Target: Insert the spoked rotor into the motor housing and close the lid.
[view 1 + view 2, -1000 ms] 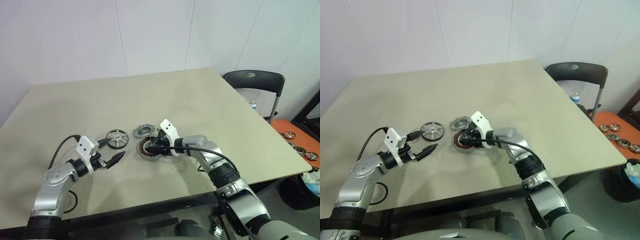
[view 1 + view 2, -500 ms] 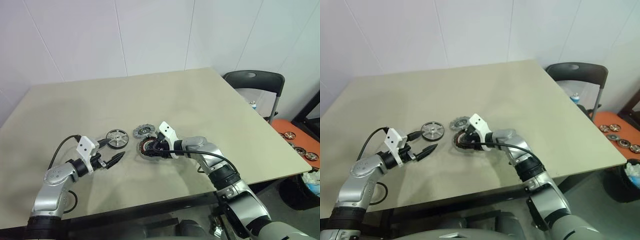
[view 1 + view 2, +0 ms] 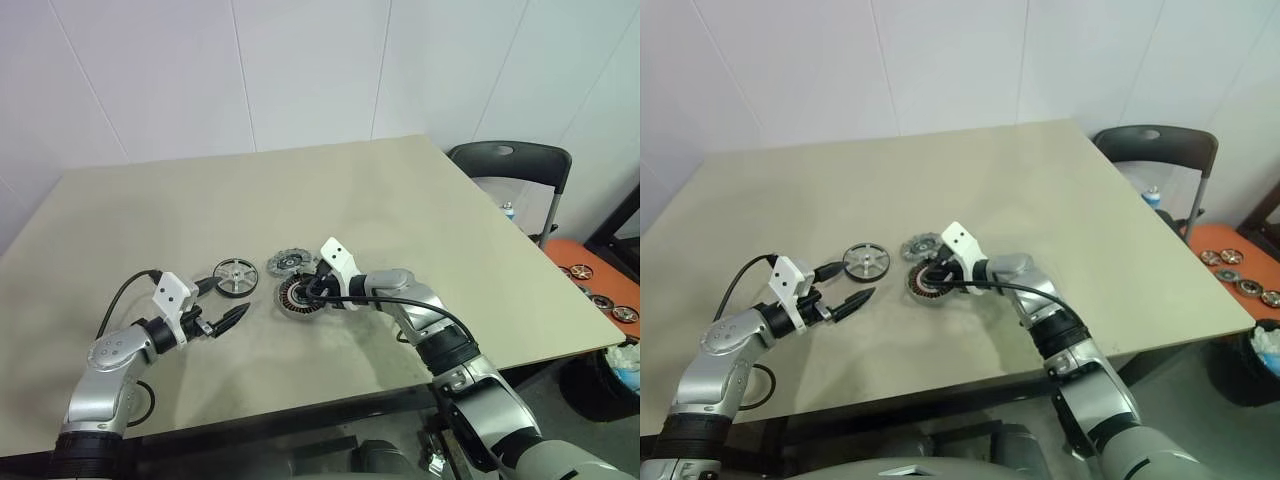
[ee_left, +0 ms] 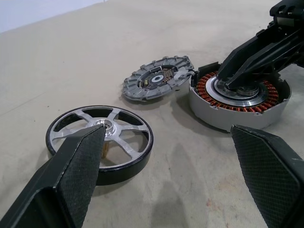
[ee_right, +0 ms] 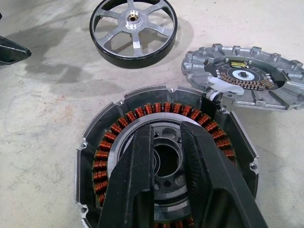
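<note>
Three parts lie on the tabletop (image 3: 420, 200): spoked rotor (image 3: 234, 276), lid (image 3: 287, 263) tilted against the motor housing (image 3: 298, 298), whose coils face up. None has a long axis; each hub points upward. Right tool (image 5: 167, 156) hangs over the housing's centre, fingers nearly together, gripping nothing I can see; it could nudge the housing against the lid. Left tool (image 4: 171, 175) stands spread beside the rotor.

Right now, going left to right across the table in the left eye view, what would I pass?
Left gripper → spoked rotor → lid, with the motor housing just in front of it → black chair.
</note>
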### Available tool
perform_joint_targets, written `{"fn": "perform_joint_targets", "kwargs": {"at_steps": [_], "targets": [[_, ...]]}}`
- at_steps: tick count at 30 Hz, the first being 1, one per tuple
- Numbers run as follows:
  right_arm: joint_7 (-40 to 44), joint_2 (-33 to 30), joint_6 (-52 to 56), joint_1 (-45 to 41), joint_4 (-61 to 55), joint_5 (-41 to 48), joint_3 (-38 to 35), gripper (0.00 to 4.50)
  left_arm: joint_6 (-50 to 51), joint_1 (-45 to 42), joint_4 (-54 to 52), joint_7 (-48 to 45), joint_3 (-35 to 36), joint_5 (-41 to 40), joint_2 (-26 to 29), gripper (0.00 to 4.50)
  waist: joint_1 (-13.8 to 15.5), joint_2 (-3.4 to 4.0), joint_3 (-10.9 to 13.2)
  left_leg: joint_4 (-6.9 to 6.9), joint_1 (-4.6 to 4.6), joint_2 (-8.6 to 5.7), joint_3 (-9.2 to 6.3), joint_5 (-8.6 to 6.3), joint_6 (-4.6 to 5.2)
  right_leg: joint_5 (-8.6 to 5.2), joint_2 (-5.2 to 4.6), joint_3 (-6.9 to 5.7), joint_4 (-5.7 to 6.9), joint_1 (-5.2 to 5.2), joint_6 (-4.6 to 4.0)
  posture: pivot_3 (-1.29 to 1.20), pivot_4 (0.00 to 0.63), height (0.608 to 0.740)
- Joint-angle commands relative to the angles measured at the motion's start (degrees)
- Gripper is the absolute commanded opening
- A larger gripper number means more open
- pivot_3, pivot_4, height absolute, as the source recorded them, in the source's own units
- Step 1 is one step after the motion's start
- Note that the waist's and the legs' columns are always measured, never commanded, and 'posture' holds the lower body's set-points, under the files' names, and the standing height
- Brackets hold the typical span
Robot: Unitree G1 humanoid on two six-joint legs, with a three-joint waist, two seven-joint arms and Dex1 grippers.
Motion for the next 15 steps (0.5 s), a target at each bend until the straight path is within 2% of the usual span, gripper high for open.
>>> {"fn": "perform_joint_targets", "kwargs": {"at_steps": [1, 7, 11, 15], "targets": [[0.08, -0.02, -0.53, -0.62, 0.24, -0.63, -0.05, 0.88, -0.62, -1.23, -1.30, 0.04, 0.00, 0.05, 0.19, 4.50, 0.00, 0.00, 0.00, 0.00, 0.00, 0.00, 0.00, 0.00, 0.00, 0.00, 0.00, 0.00, 0.00, 0.00, 0.00, 0.00, 0.000, 0.740], [0.50, 1.42, -1.32, -1.06, -0.62, 2.17, -2.73, 0.88, -0.69, -1.13, -1.13, 0.20, -0.14, 0.19, 0.01, 4.50, 0.00, 0.01, 0.01, 0.00, 0.00, 0.00, 0.00, 0.00, 0.00, 0.00, 0.00, 0.00, 0.00, 0.00, 0.00, 0.00, 0.000, 0.740], [4.65, -0.41, -2.14, 0.41, -3.74, 1.69, 0.06, 0.88, -0.90, -1.02, -0.89, 0.18, -0.22, 0.29, -0.11, 4.50, -0.01, 0.01, 0.01, -0.01, -0.02, 0.00, 0.00, 0.00, 0.00, 0.00, 0.00, 0.00, -0.02, -0.01, 0.00, 0.00, 0.000, 0.740], [4.86, -1.16, -2.64, 1.22, -4.15, -0.13, 1.74, 0.88, -1.04, -0.93, -0.77, 0.15, -0.32, 0.29, -0.16, 4.50, 0.01, 0.01, 0.01, -0.01, -0.02, 0.00, 0.00, 0.00, 0.01, 0.00, 0.00, 0.00, -0.03, -0.01, 0.00, 0.00, 0.000, 0.740]]}}
